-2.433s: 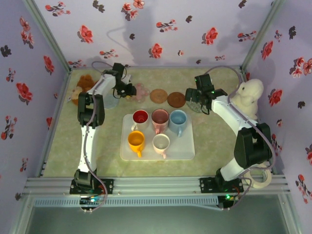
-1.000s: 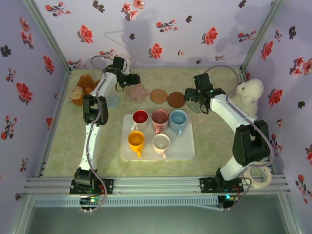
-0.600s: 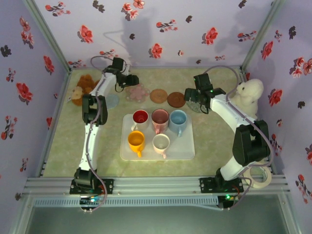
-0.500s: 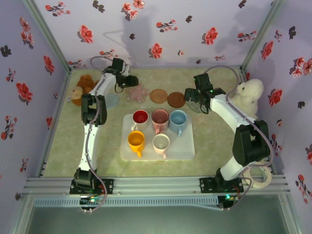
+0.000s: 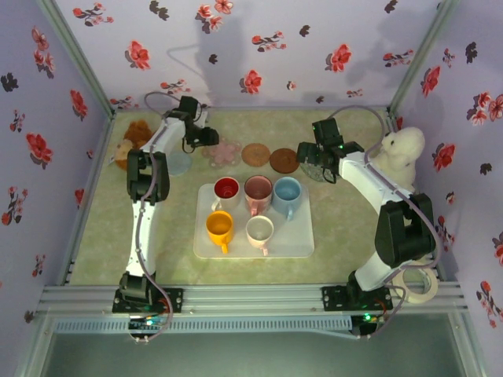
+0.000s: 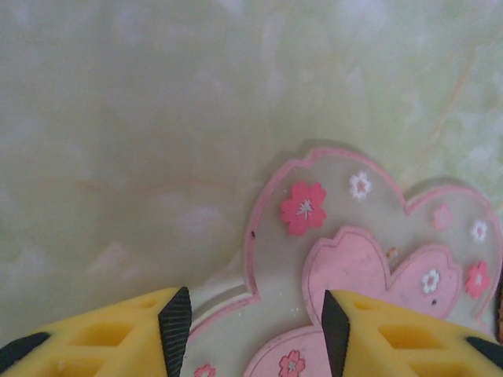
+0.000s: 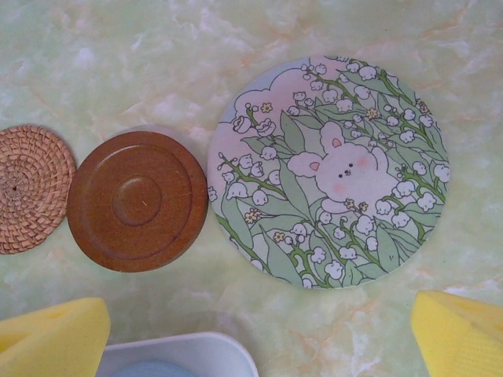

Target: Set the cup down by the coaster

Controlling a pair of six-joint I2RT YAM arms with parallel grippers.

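Left fingers (image 6: 174, 326) half open over the pink blossom coaster (image 6: 369, 267); right fingers (image 7: 55, 334) wide apart above the bunny coaster (image 7: 330, 169).

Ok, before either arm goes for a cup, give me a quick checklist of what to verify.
1. Left gripper half open and empty, above the pink blossom coaster: ok.
2. Right gripper open and empty, above the bunny coaster: ok.
3. Five cups upright on the white tray: ok.
4. A cup set beside a coaster: not ok, all five sit on the tray.
5. Which cup and coaster are meant: cannot tell.
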